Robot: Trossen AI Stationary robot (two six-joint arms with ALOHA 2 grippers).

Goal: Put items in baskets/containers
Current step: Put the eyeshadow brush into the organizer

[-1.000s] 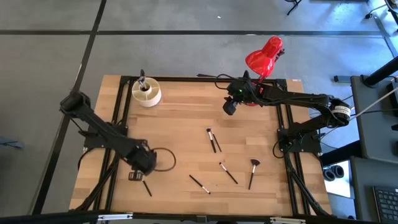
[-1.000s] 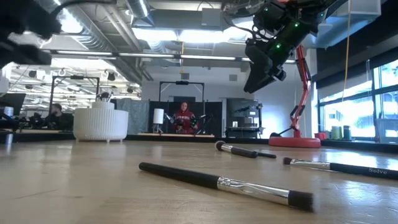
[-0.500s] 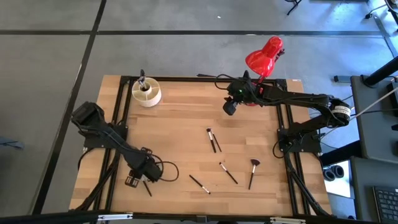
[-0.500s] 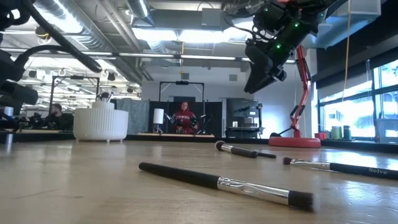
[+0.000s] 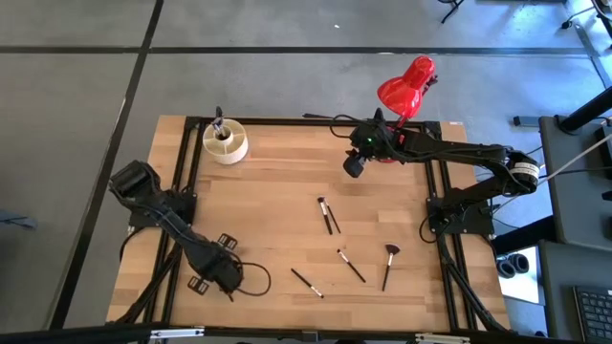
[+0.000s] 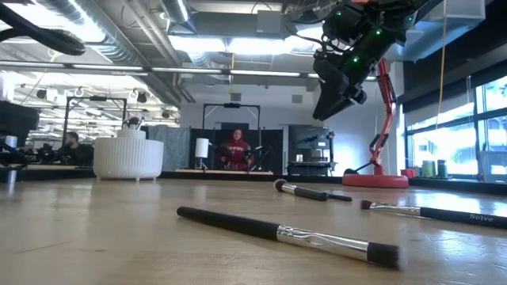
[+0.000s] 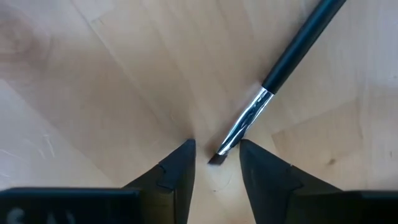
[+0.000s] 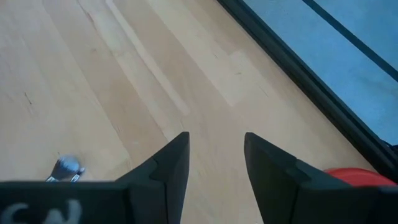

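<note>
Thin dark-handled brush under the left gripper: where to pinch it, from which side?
Come straight down; the thin dark-handled brush lies flat on the wooden table. Pinch across the silver ferrule, not the bristle tip now between the open left gripper.

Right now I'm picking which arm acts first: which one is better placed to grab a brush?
Left. The left gripper is open, low at the front-left, straddling the tip of a brush. The right gripper hangs open high near the lamp, over no brush.

Left arm reaches toward lower left of frame, left gripper (image 5: 226,277) low, pointed down, fingers parted. Right arm extended across upper right, right gripper (image 5: 352,167) raised, fingers parted.
</note>
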